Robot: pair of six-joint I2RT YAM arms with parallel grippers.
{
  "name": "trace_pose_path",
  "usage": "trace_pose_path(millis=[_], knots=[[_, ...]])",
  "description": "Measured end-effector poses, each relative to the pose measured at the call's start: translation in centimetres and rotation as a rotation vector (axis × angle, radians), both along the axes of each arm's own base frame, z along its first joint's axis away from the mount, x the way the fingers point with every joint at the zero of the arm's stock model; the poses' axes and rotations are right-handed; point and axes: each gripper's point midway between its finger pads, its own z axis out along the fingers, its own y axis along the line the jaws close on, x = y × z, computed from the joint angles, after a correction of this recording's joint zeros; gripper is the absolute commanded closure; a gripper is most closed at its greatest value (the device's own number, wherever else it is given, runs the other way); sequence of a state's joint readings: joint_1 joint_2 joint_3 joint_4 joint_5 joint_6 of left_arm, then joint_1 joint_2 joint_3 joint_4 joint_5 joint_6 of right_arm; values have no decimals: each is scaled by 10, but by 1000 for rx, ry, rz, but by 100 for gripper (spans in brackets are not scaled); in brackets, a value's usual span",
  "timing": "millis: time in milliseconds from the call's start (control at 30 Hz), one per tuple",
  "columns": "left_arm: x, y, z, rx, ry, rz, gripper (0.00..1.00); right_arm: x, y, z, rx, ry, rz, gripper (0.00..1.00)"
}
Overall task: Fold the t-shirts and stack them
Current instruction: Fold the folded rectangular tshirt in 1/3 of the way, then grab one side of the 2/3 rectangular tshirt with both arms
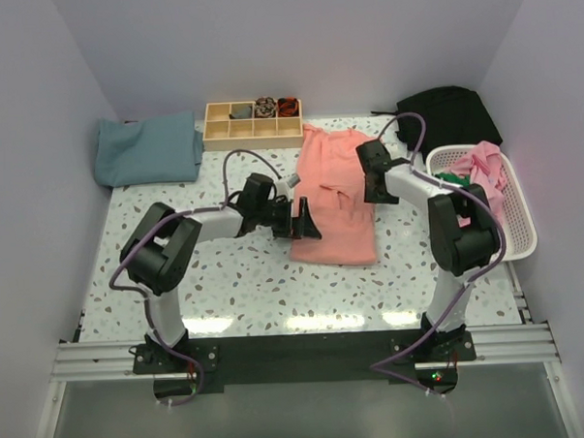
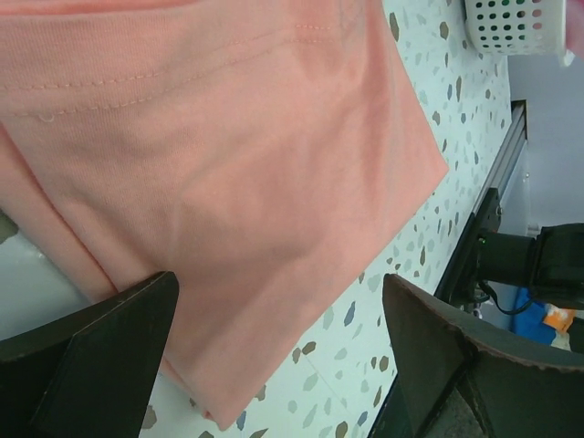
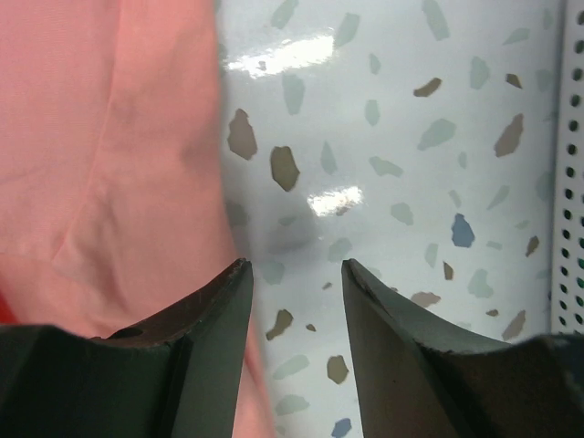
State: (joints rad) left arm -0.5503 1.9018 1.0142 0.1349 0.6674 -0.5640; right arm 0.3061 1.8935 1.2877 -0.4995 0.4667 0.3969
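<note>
The dusty teal-blue cotton t-shirt (image 1: 146,150) lies folded at upper left. The large salmon-pink cotton t-shirt (image 1: 334,193) sits mid-frame as a half-folded strip, and more wait in the white lattice basket (image 1: 521,238) at right. Your left gripper (image 2: 280,276) gapes empty over its lower-left edge; your right gripper (image 3: 292,266), half open and empty, straddles its right edge.

Left end effector (image 1: 307,221) jaws spread wide, right end effector (image 3: 294,266) jaws partly apart, both empty
</note>
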Motion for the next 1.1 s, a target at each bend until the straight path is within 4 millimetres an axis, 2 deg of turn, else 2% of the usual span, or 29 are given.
trace_pose_path(millis=[67, 100, 167, 267, 367, 433, 500, 700, 733, 933, 1100], knots=[[-1, 4, 0, 13, -10, 17, 0, -4, -4, 8, 3, -13, -5, 50], [-1, 6, 1, 20, -16, 24, 0, -7, -5, 13, 13, -24, -4, 42], [-2, 13, 3, 47, -28, 49, 0, -14, -5, 27, 39, -47, 0, 39], [-1, 24, 14, 89, -60, 101, 0, -24, 5, 49, 129, -81, 37, 37], [3, 31, 30, 96, -111, 142, 0, -38, 17, 56, 216, -81, 76, 37], [3, 37, 37, 97, -137, 164, 0, -55, 26, 49, 280, -50, 102, 37], [-1, 44, 35, 107, -138, 180, 0, -75, 31, 36, 328, 0, 109, 36], [-28, 69, -9, 173, -54, 197, 0, -138, 42, -4, 456, 153, 93, 36], [-28, 69, -8, 167, -63, 200, 0, -145, 43, -7, 472, 165, 89, 36], [-25, 70, -8, 137, -95, 216, 0, -159, 53, -13, 545, 186, 85, 36], [-20, 63, -6, 34, -89, 209, 1, -167, 56, -21, 574, 204, 71, 36]])
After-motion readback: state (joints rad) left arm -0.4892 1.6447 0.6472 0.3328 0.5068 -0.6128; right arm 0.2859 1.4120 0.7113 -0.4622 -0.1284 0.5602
